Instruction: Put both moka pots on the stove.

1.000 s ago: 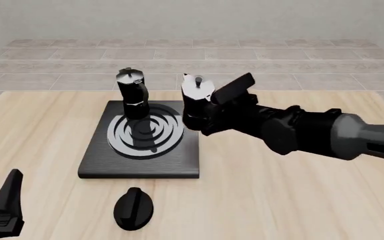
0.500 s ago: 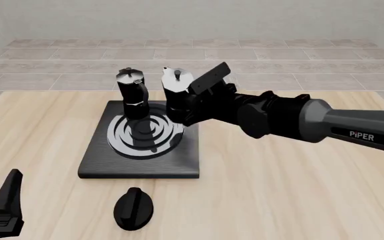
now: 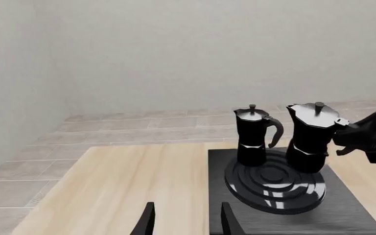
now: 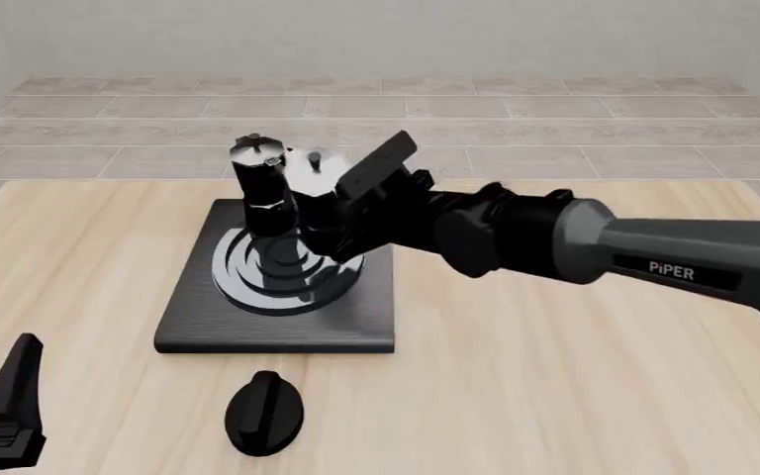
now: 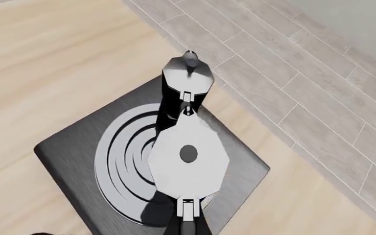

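Observation:
One moka pot stands upright at the back of the stove, on the ring burner. My right gripper is shut on the handle of the second moka pot and holds it upright over the burner's right half, close beside the first. Whether its base touches the burner I cannot tell. The left wrist view shows both pots side by side. From above, the held pot's lid sits in front of the other pot. My left gripper is open and empty at the table's front left.
A flat black oval knob lies on the table in front of the stove. The right arm stretches across from the right, above the table. Tiled floor lies beyond the table's far edge.
My right gripper has carried the second moka pot leftward from beside the stove's right edge to over the burner, next to the first pot. The left arm has not moved.

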Controlling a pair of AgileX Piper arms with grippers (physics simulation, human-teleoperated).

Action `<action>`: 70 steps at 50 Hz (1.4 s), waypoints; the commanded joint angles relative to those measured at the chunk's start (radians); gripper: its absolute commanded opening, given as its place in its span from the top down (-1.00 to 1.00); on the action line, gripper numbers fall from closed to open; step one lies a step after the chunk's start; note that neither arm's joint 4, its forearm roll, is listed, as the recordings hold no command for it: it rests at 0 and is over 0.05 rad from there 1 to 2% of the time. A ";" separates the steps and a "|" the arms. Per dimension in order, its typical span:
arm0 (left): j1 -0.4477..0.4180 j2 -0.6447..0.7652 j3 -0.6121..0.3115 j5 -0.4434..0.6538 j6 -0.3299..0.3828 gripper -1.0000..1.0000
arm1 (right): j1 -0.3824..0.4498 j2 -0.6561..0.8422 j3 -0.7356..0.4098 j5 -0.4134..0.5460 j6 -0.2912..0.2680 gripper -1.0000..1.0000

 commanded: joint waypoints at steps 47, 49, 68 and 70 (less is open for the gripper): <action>-0.003 0.000 -0.004 0.006 0.006 -1.00 | 0.017 0.060 -0.050 -0.001 0.057 1.00; -0.003 0.000 -0.003 0.005 0.006 -1.00 | 0.018 0.061 -0.050 0.001 0.062 1.00; -0.006 0.000 0.002 0.001 0.007 -1.00 | 0.022 0.090 -0.048 0.006 0.070 1.00; -0.006 0.000 0.001 0.002 0.008 -1.00 | 0.023 0.093 -0.047 0.005 0.074 1.00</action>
